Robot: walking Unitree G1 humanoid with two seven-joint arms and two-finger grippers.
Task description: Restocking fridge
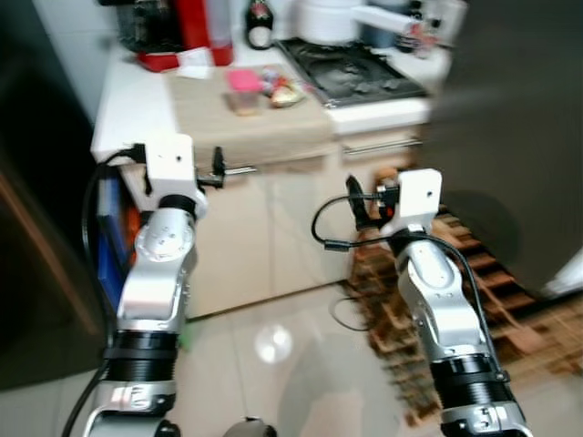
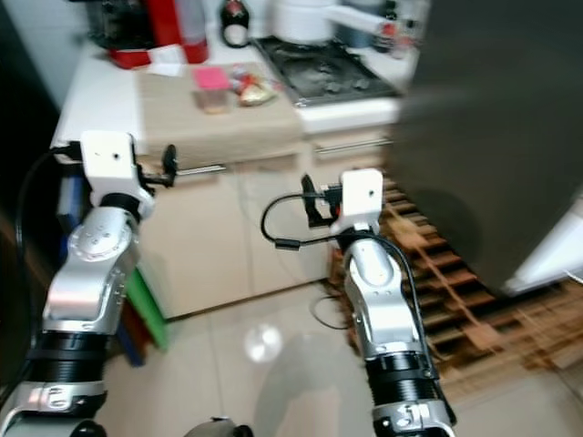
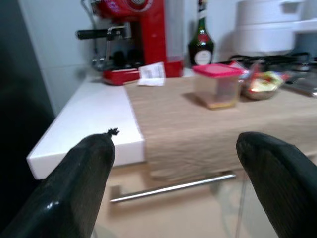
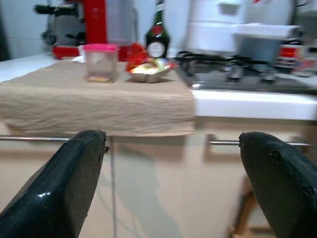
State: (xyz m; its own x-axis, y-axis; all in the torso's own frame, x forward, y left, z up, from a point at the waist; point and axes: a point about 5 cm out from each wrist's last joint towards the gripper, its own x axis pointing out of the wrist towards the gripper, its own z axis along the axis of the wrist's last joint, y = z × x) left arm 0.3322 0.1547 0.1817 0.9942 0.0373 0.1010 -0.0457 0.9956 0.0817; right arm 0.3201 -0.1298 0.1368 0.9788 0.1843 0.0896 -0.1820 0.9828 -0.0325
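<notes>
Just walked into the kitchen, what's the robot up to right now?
It faces the counter with both arms raised and nothing held. The left claw and the right claw are open, short of the counter edge. A pink-lidded tub and a foil bowl of food sit untouched on the beige cloth.

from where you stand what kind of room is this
Most likely a home kitchen: a gas hob is set into a white counter, a red coffee machine stands at the back with a bottle beside it, and cupboards run underneath.
</notes>
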